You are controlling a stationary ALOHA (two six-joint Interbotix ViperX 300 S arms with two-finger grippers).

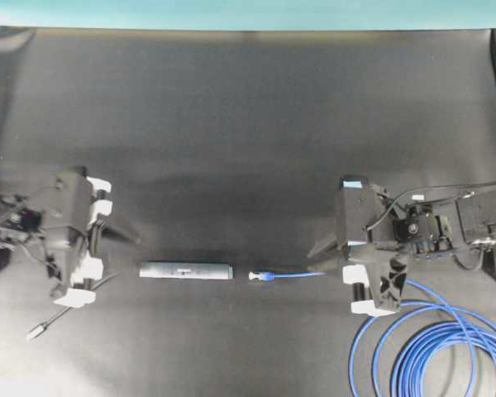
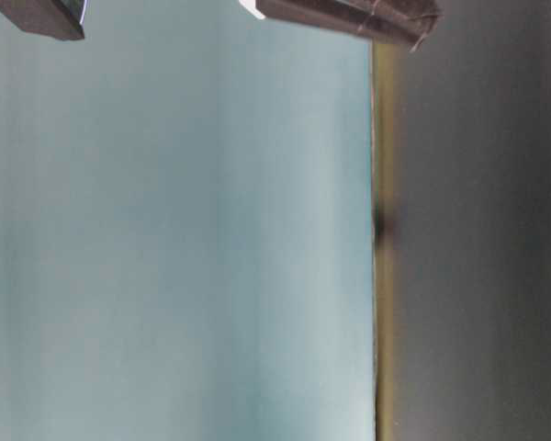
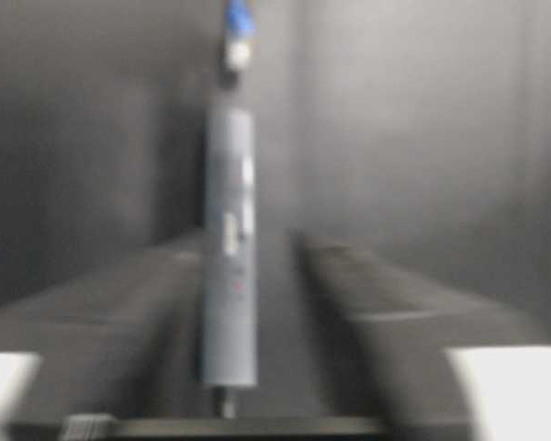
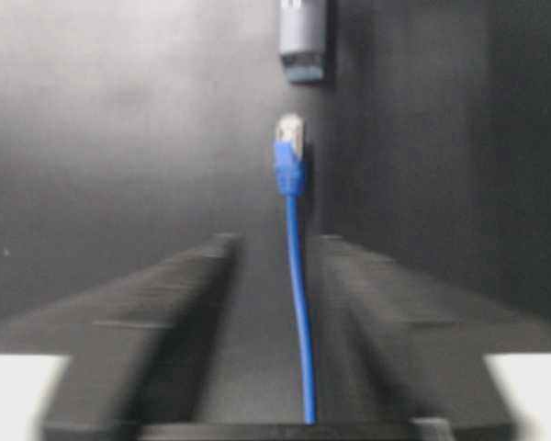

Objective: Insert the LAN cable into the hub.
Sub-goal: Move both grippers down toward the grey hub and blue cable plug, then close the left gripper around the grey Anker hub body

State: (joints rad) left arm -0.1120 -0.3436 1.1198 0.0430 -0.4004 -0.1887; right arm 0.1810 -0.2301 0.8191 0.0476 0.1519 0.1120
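Observation:
The hub (image 1: 186,271), a slim dark-grey bar, lies flat on the black mat, with its thin grey lead ending in a silver plug (image 1: 37,332). The LAN cable plug (image 1: 260,276) lies just off the hub's right end, with a small gap between them. My left gripper (image 1: 120,256) is open. In the left wrist view the hub (image 3: 230,257) lies between the spread fingers (image 3: 376,294), clear of both. My right gripper (image 1: 321,258) is open too. The blue cable (image 4: 298,322) runs between its fingers untouched, its plug (image 4: 289,152) pointing at the hub's port end (image 4: 303,41).
Loose coils of blue cable (image 1: 438,347) lie at the front right under the right arm. A teal wall (image 1: 248,12) bounds the back of the mat. The table-level view shows only wall, mat edge and dark arm parts (image 2: 349,18) at the top.

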